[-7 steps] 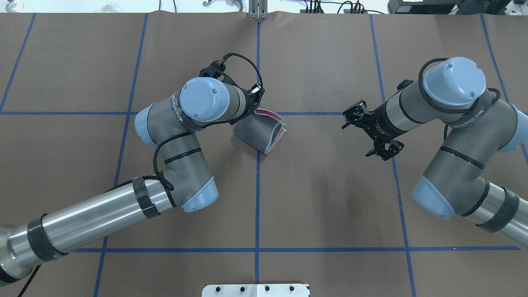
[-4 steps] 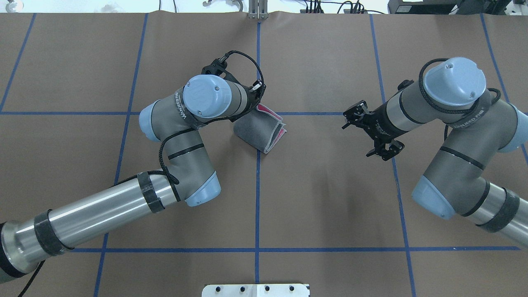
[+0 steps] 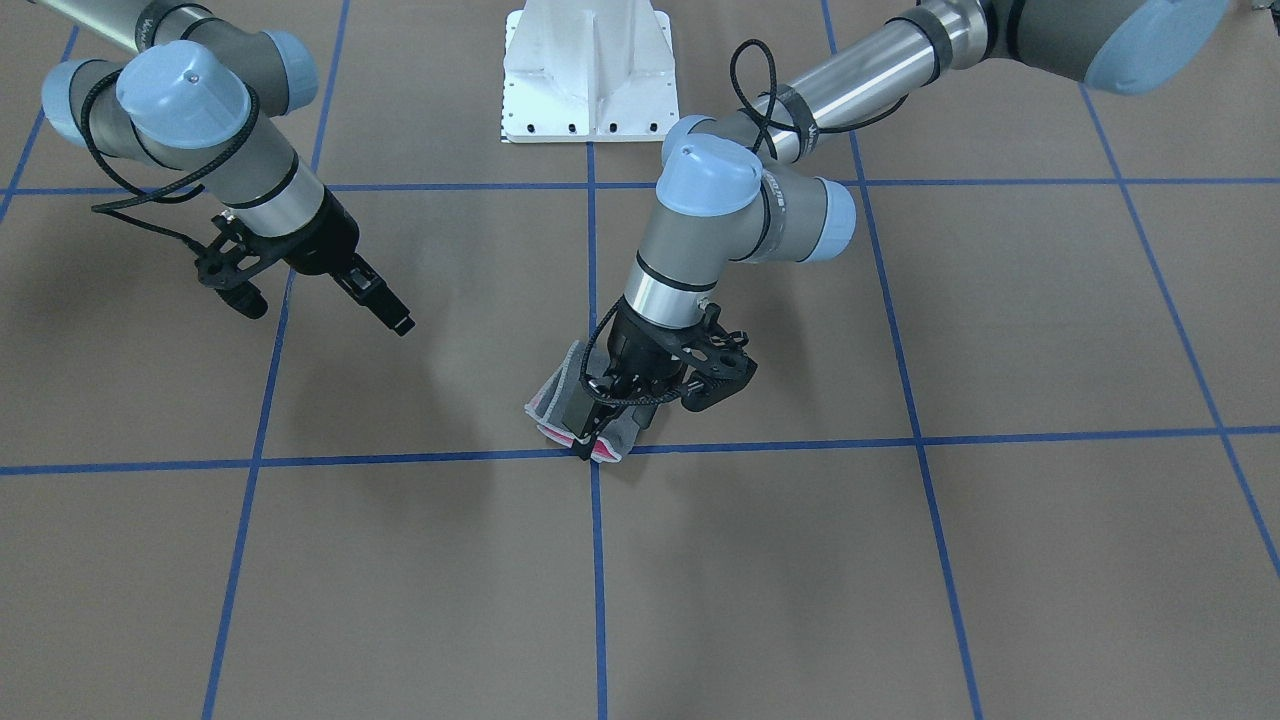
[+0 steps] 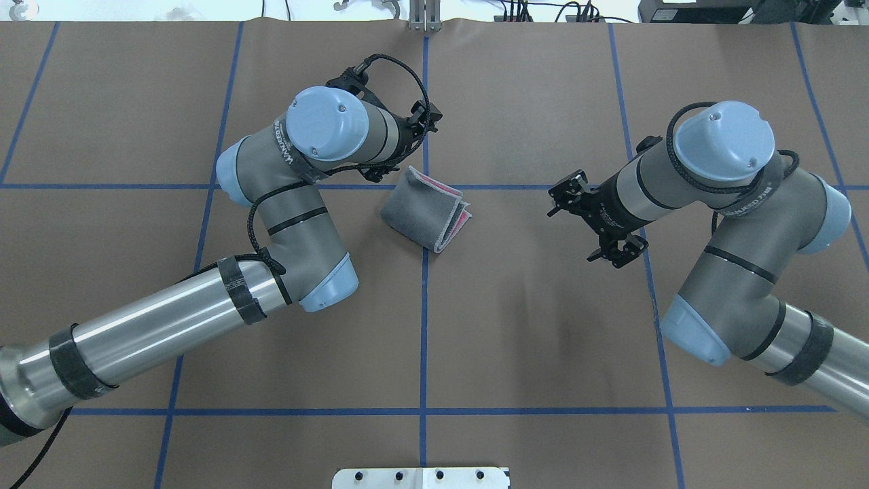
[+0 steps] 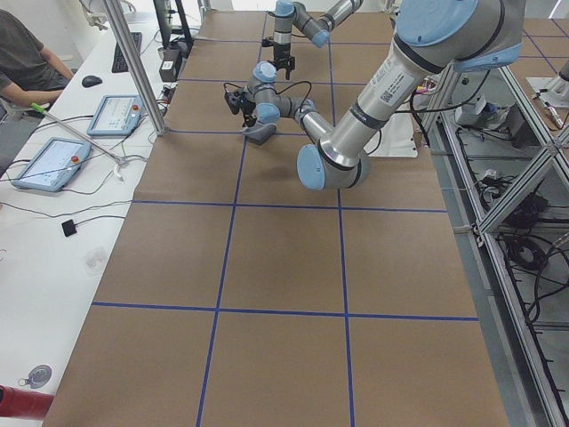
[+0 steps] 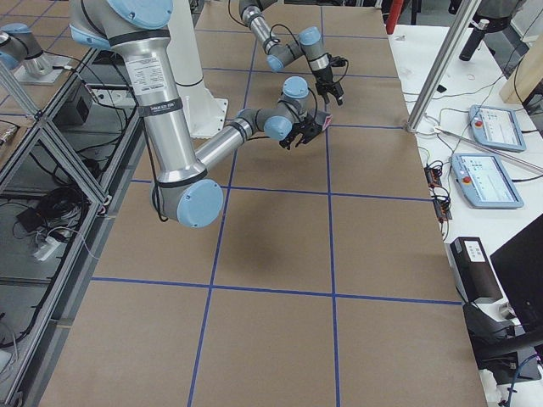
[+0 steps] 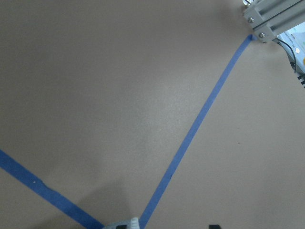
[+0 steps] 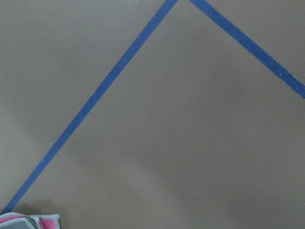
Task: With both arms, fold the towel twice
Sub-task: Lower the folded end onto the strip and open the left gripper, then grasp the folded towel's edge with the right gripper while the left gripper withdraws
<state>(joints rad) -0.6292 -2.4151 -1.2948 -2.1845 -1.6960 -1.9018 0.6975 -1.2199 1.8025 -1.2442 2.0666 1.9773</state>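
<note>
The towel point(image 4: 422, 210) lies folded on the brown table by the crossing of two blue tape lines, grey side out, with pink showing at its right edges. My left gripper point(image 3: 591, 432) hangs just above the towel's far-left corner point(image 3: 548, 405) with nothing in it, and it looks open. In the overhead view its fingers are mostly hidden under the left wrist point(image 4: 326, 125). My right gripper point(image 4: 574, 227) hovers open and empty to the right of the towel, well apart from it. The right wrist view catches one towel corner point(image 8: 28, 222).
Blue tape lines point(image 4: 424, 326) divide the brown table cover into squares. The white bolted pedestal point(image 4: 421, 477) sits at the near edge, and a metal bracket point(image 4: 424, 20) at the far edge. A person point(image 5: 27, 62) sits at a side desk with tablets point(image 5: 49, 165).
The left wrist has pulled off the towel toward the far side, so the whole folded towel now shows. The right arm has shifted a little left toward the towel. The towel stayed put.
</note>
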